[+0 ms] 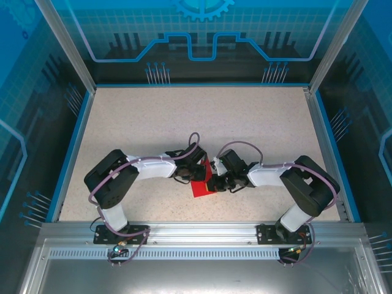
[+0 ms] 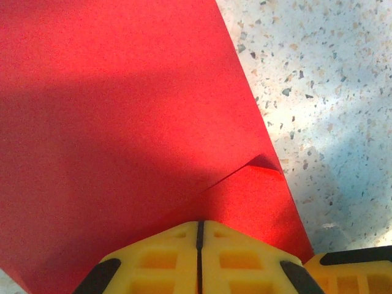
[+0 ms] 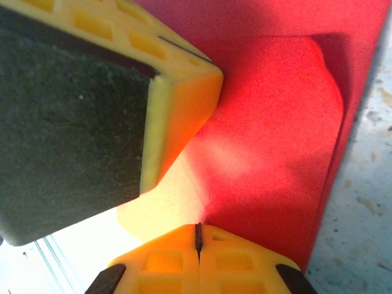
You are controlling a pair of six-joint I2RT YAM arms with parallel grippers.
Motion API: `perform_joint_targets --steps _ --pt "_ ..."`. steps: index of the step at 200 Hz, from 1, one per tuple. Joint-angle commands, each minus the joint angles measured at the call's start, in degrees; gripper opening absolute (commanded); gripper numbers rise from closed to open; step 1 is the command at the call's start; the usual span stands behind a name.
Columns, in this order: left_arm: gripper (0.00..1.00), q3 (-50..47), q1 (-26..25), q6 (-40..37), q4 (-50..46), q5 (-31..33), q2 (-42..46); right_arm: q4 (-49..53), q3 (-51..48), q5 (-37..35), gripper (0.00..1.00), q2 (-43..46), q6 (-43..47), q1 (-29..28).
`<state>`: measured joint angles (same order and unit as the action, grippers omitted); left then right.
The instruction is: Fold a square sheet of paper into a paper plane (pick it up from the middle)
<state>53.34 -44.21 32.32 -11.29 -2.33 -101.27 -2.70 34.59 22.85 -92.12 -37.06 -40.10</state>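
The square sheet of paper (image 1: 199,187) lies on the speckled table (image 1: 184,116), near its front middle, directly between the two grippers. The left gripper (image 1: 196,166) has its jaws pressed together, with the tips (image 2: 199,229) over the sheet beside a small turned-up flap (image 2: 260,164). The right gripper (image 1: 215,182) is closed too, its tips (image 3: 198,233) meeting the red sheet (image 3: 275,122) from the opposite side. Whether either one pinches the paper is unclear.

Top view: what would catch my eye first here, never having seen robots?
The bright red sheet of paper stands out, lying on the speckled table. The left arm and right arm bend inward and meet over it. The left wrist view shows a small flap folded over at its edge.
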Motion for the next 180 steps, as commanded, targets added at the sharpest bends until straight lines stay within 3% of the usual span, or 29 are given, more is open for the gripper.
perform_joint_targets --steps 1,136,180 --pt "0.07 -4.1 1.3 -2.6 -11.2 6.1 -1.7 8.5 -4.6 -3.9 0.00 -0.4 0.7 -0.7" --pt "0.09 1.4 3.9 -3.6 -22.7 11.5 7.1 3.1 -8.6 -1.4 0.00 -0.6 -0.4 -0.1" --pt "0.09 2.6 2.9 1.5 -20.7 3.4 11.5 1.3 -8.3 0.5 0.00 -0.8 -1.2 0.2"
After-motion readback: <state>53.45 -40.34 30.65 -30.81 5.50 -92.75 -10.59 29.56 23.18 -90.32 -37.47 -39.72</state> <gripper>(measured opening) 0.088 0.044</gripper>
